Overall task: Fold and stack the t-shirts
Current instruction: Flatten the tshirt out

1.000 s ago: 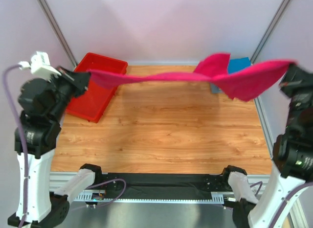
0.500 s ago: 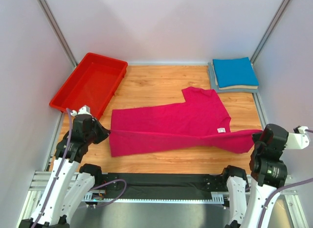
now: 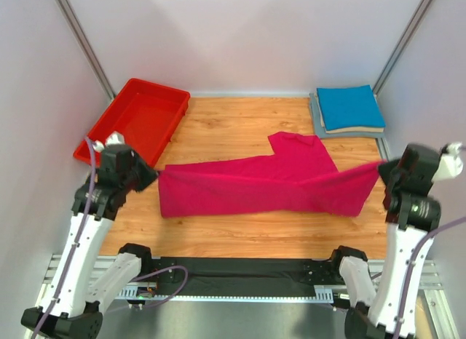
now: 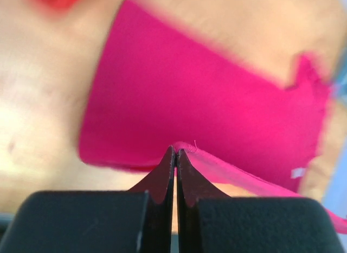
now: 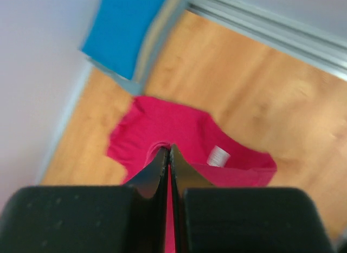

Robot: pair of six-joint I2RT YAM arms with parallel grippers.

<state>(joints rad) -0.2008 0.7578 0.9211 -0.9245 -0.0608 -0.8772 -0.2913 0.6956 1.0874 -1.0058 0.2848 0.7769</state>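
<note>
The magenta-pink t-shirt point(image 3: 269, 182) lies spread across the middle of the bench point(image 3: 240, 121), towards the front edge, one sleeve pointing at the back right corner; its near edge is raised off the wood at both ends. The left gripper point(image 4: 176, 152), by the left edge, has its fingers pinched tight on the shirt's left end; the right gripper point(image 5: 168, 151), by the right edge, is clamped likewise on the right end. The blue t-shirt point(image 3: 351, 106) sits folded on the grey t-shirt point(image 3: 318, 121) in the back right corner; the red bin point(image 3: 138, 124) is in the back left corner.
</note>
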